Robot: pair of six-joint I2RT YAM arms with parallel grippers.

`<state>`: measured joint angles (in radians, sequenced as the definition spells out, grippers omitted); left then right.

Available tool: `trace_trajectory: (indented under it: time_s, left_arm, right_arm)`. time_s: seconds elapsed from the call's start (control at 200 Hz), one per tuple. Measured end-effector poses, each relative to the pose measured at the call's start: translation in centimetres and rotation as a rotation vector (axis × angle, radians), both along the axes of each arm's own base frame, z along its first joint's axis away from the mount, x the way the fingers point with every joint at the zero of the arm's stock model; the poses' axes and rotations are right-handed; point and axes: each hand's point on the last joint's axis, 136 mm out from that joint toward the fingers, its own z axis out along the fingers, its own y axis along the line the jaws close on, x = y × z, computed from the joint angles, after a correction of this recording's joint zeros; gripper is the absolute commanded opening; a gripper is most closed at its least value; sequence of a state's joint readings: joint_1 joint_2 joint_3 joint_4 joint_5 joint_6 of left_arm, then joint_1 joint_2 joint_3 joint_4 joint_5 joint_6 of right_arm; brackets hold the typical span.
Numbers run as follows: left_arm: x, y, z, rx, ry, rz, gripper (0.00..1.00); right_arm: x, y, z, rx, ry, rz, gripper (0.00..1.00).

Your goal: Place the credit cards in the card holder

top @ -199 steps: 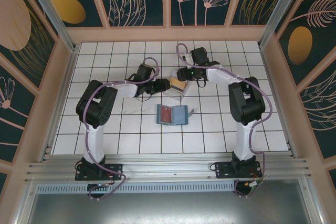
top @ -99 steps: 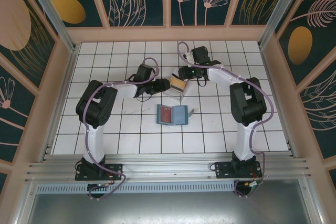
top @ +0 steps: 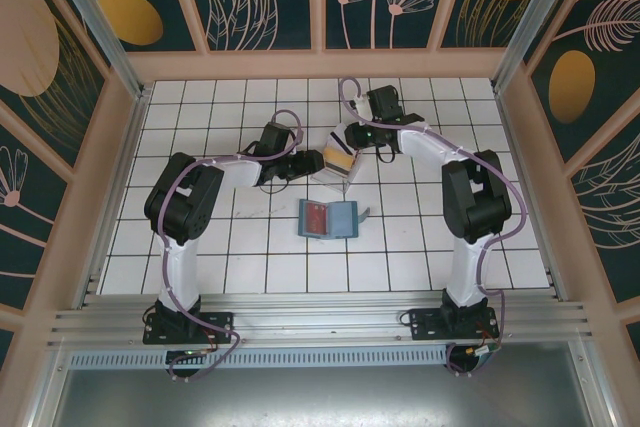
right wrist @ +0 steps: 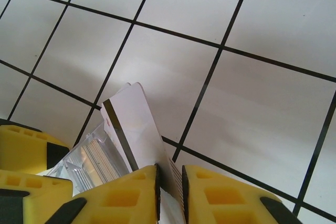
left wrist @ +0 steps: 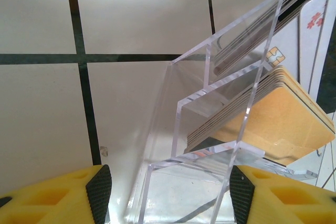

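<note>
Bright, even light washes the white tiled floor (top: pixel 250 237), and the shadows under my arms are soft. Glare streaks the clear card holder (left wrist: pixel 181 129) at my left wrist. The credit card (right wrist: pixel 131 129) in my right fingers (right wrist: pixel 121 195) casts a faint shadow.

The top external camera looks steeply down from high behind the near edge, covering the whole tiled desk (top: pixel 260 247). Both wrist cameras sit close above the desk, angled downward — all three views share the card holder (top: pixel 337 164).
</note>
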<state>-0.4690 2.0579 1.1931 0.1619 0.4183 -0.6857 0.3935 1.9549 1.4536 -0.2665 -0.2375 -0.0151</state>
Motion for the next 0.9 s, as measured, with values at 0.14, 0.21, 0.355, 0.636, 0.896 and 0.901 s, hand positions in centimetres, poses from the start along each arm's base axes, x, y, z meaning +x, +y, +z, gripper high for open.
trace_trajectory:
  time_s: [0.14,0.21,0.355,0.636,0.896,0.901]
  left_arm:
    - [0.0,0.0,0.0,0.000,0.000,0.000,0.64]
    - [0.0,0.0,0.0,0.000,0.000,0.000,0.64]
    - [0.0,0.0,0.0,0.000,0.000,0.000,0.64]
    - [0.0,0.0,0.0,0.000,0.000,0.000,0.64]
    - [0.0,0.0,0.0,0.000,-0.001,0.000,0.64]
    - [0.0,0.0,0.0,0.000,-0.001,0.000,0.64]
  right_arm:
    - [-0.1,0.2,0.1,0.006,-0.001,0.013,0.17]
    - [-0.2,0.3,0.3,0.009,-0.003,0.020,0.17]
    - [-0.3,0.3,0.8,0.004,-0.020,0.036,0.17]
    - [-0.9,-0.3,0.7,-0.028,-0.017,0.055,0.19]
    - [-1.3,-1.0,0.1,-0.049,0.007,0.061,0.15]
    - [-1.3,-1.0,0.1,-0.050,0.007,0.062,0.15]
